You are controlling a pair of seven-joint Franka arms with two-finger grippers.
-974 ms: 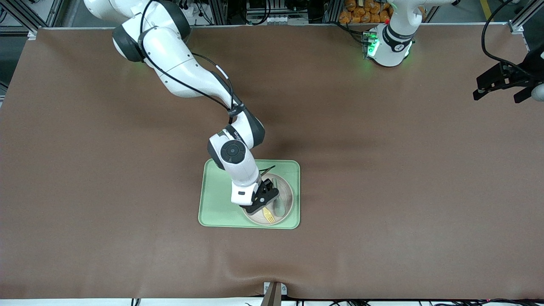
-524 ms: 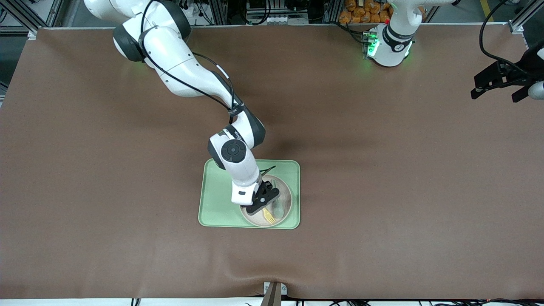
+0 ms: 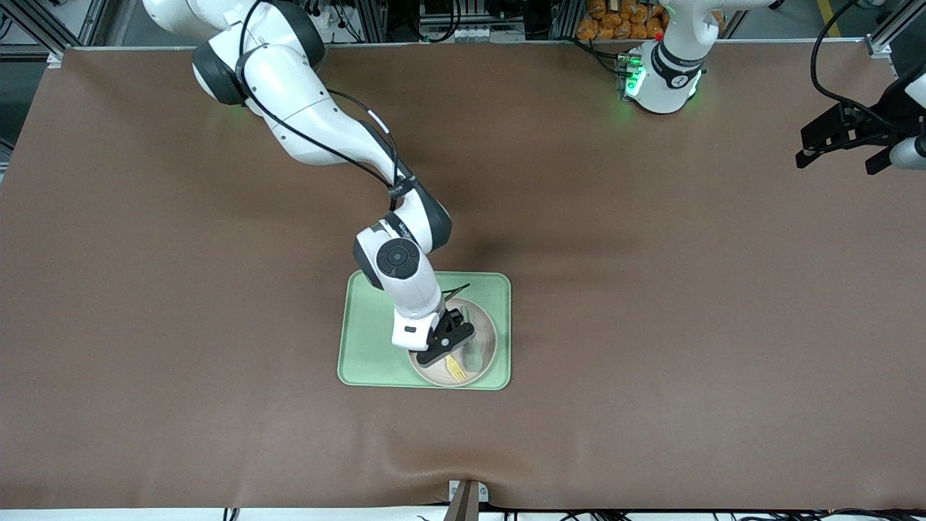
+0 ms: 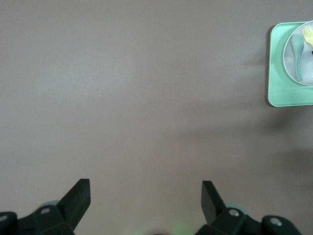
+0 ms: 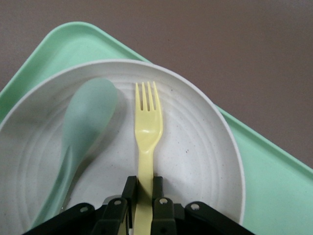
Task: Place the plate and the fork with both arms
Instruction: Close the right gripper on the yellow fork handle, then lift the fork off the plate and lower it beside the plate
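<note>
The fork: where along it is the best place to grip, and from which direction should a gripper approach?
Grip the fork on its narrow straight handle, coming down from above with one finger on each long edge. It lies flat on the plate beside the spoon, so the tines offer little to pinch. The right gripper is shut on the handle this way.

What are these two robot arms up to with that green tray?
The right arm's hand is closed on the handle of a small yellow fork, over a cream plate that sits on the light-green tray. A pale grey-green spoon lies on the plate beside the fork. The left arm waits at its own end of the table, its hand open and empty above the bare brown table.
</note>
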